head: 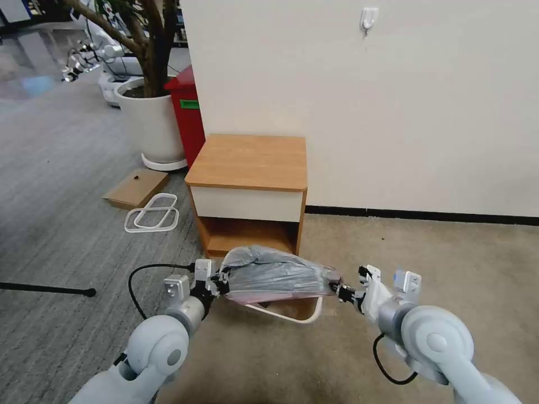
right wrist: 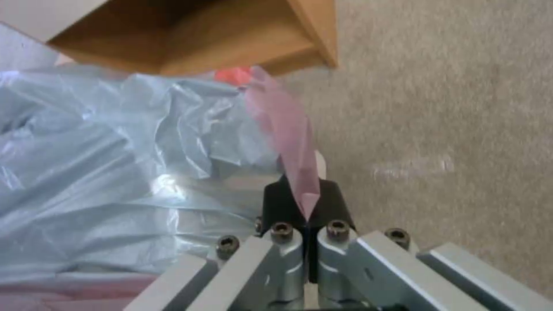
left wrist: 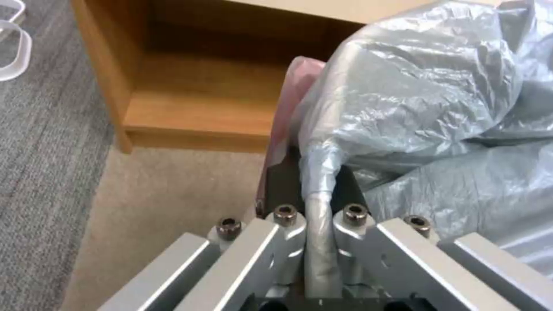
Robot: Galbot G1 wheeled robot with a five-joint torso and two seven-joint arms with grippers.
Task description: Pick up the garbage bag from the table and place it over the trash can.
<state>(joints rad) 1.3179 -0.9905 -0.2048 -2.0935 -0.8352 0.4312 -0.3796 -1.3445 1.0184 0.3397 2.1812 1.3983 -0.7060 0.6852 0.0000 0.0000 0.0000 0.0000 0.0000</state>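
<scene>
Bag [head: 275,276] already off the table [head: 250,160], stretched between left gripper [head: 220,280] and right gripper [head: 343,292], each pinched tight on a rim edge. Hanging right over the can [head: 306,318] on the floor, so probably just lowering and fitting the rim left

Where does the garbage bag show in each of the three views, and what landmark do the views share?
Head view: the garbage bag hangs low in the middle, stretched between the left gripper and the right gripper, above the trash can.
Left wrist view: the bag billows out past the fingers shut on its edge.
Right wrist view: the bag spreads beside the fingers, its pink rim pinched.
Shared landmark: the table.
</scene>
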